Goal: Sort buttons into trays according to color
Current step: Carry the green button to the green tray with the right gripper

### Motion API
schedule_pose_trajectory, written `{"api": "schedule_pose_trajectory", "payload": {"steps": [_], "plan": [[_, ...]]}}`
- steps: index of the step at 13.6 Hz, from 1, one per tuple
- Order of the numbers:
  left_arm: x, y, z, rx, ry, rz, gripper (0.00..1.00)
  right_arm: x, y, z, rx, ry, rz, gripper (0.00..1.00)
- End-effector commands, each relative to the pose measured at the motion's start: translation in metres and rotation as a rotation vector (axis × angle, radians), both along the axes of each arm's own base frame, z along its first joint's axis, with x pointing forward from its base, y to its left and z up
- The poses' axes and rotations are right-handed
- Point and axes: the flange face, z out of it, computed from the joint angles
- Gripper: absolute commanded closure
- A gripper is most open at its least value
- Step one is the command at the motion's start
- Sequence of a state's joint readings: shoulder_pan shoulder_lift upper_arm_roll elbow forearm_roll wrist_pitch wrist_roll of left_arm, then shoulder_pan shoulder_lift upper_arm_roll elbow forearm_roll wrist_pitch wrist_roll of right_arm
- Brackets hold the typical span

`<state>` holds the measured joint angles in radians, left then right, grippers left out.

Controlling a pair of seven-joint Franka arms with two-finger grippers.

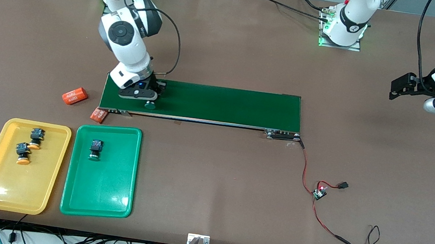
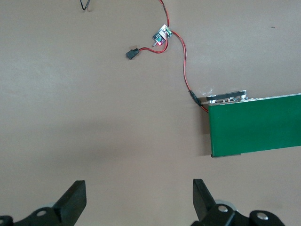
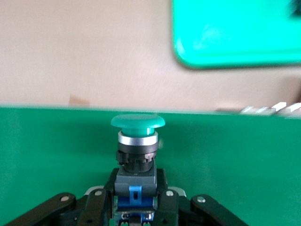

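Note:
My right gripper (image 1: 147, 96) is down on the dark-green belt (image 1: 219, 103) at the right arm's end, shut on the body of a green-capped button (image 3: 138, 141); its green cap (image 1: 150, 105) pokes out toward the front camera. The green tray (image 1: 99, 190) holds one green button (image 1: 95, 149). Two yellow-orange buttons (image 1: 36, 137) (image 1: 23, 153) lie in the yellow tray (image 1: 9, 192). My left gripper (image 2: 139, 200) hangs open over bare table at the left arm's end, its black fingers (image 2: 75, 200) wide apart with nothing between them; in the front view it is (image 1: 402, 87).
Two orange "4680" cylinders (image 1: 75, 96) (image 1: 98, 115) lie beside the belt's end, between it and the trays. A red wire (image 1: 307, 174) runs from the belt's motor end to a small circuit board (image 1: 320, 192) on the table.

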<state>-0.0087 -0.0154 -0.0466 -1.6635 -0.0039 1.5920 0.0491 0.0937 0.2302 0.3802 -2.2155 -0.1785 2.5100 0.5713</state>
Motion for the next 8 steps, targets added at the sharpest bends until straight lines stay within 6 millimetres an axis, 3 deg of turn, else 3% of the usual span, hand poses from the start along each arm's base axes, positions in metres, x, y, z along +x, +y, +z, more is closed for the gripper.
{"api": "schedule_pose_trajectory", "payload": {"steps": [1,3,7,8], "plan": [[0.003,-0.002,0.005,0.012,0.005,0.004,0.0,0.053,-0.008,0.081,-0.021,-0.041,0.026,1.0],[0.003,-0.002,0.005,0.013,0.004,0.004,0.0,0.097,-0.038,0.096,-0.007,-0.077,0.034,1.0],[0.003,0.0,0.005,0.012,0.005,0.007,0.0,0.17,-0.075,0.054,0.015,-0.086,0.019,1.0],[0.003,-0.001,0.005,0.012,0.005,0.005,0.0,0.183,-0.075,0.043,0.028,-0.1,0.031,1.0]]}}
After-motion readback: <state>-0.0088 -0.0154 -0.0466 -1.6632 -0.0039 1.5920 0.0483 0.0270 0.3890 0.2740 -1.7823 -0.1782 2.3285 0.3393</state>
